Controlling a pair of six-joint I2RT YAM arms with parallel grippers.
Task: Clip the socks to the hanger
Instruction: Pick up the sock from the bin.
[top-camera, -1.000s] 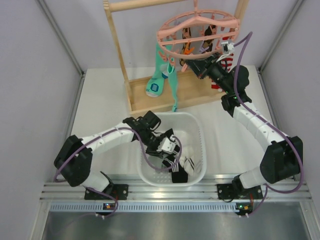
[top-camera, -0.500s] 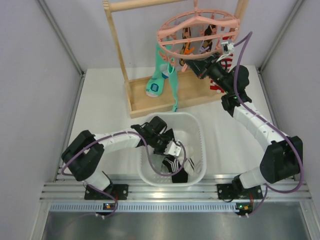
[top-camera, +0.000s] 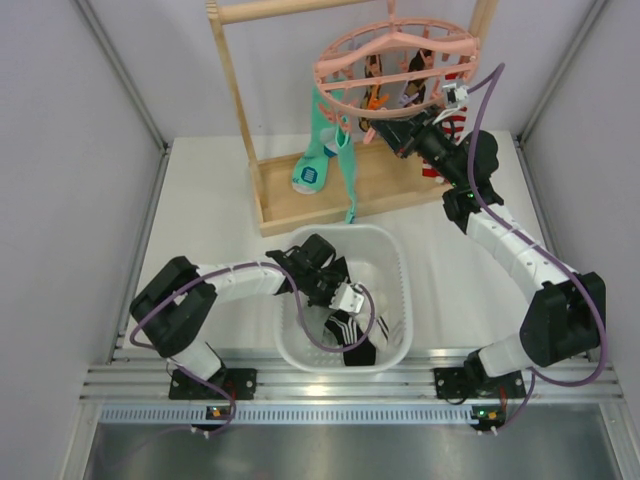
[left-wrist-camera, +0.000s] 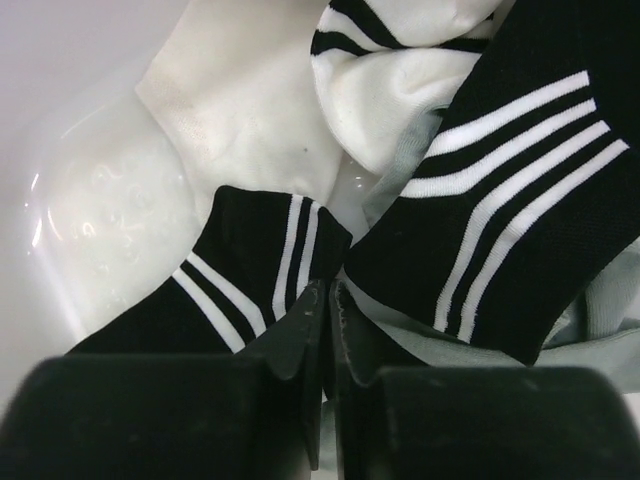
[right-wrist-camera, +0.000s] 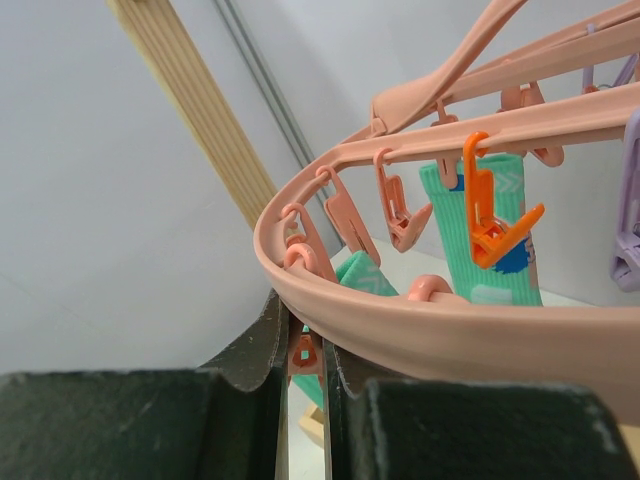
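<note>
Several socks lie in a white basket (top-camera: 398, 262): black ones with white stripes (top-camera: 352, 338), plus white and grey ones. In the left wrist view two black striped socks (left-wrist-camera: 250, 262) (left-wrist-camera: 510, 200) lie over white (left-wrist-camera: 240, 110) and grey ones. My left gripper (top-camera: 345, 298) (left-wrist-camera: 327, 292) is down in the basket, jaws pressed together on the edge of a black sock. The pink round hanger (top-camera: 395, 55) (right-wrist-camera: 450, 330) hangs from the wooden rack. My right gripper (top-camera: 388, 133) (right-wrist-camera: 305, 330) is under its outer ring, shut on a pink clip peg (right-wrist-camera: 305, 357).
The light wooden rack (top-camera: 236, 105) stands at the back on its base. Long teal socks (top-camera: 330, 140) (right-wrist-camera: 480, 250) hang from the hanger. A red-and-white striped sock (top-camera: 448, 130) hangs behind my right arm. An orange peg (right-wrist-camera: 490, 225) dangles nearby. Grey walls close both sides.
My left gripper moved right and deeper into the basket onto the sock pile, and its arm swung inward. The right arm and the hanger have not moved.
</note>
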